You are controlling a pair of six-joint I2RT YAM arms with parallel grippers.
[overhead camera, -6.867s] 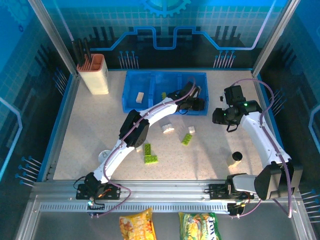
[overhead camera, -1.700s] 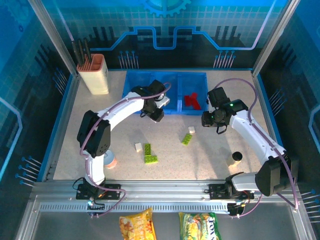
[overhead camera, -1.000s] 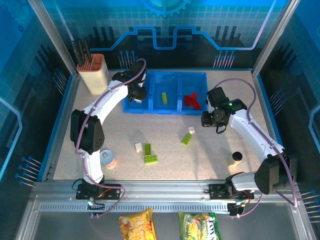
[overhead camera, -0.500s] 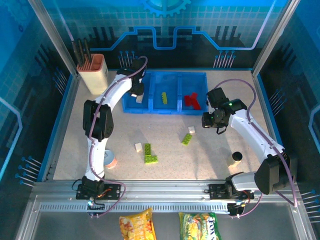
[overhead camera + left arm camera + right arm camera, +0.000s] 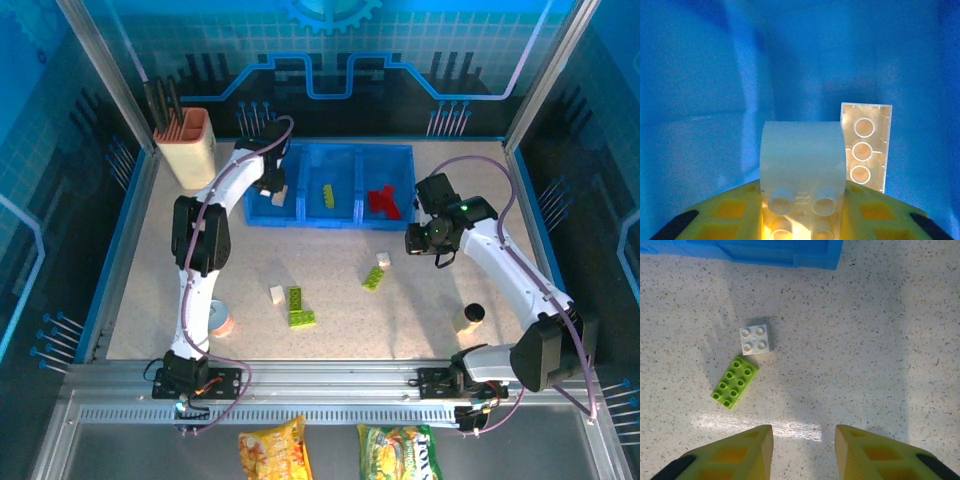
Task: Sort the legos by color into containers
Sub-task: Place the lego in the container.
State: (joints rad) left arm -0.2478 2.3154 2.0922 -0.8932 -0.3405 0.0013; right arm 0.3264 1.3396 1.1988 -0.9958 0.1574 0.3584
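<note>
my left gripper (image 5: pixel 802 220) is clamped on a white brick (image 5: pixel 802 155) directly over the left bin (image 5: pixel 695 90) at the tabletop's (image 5: pixel 200 260) far edge, beside a cream brick (image 5: pixel 866 147) lying lengthwise, while my right gripper (image 5: pixel 804 447) hangs partly open with a white square brick (image 5: pixel 755 339) ahead-left.

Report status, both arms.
Left gripper shut on white brick inside left bin, long brick beside it. Right gripper open over table; small brick and green brick loose ahead. Nothing blocking.

Overhead overview from behind; left wrist close inside tray (image 5: pixel 700 75), right wrist downward over shared green brick (image 5: pixel 734 381).
</note>
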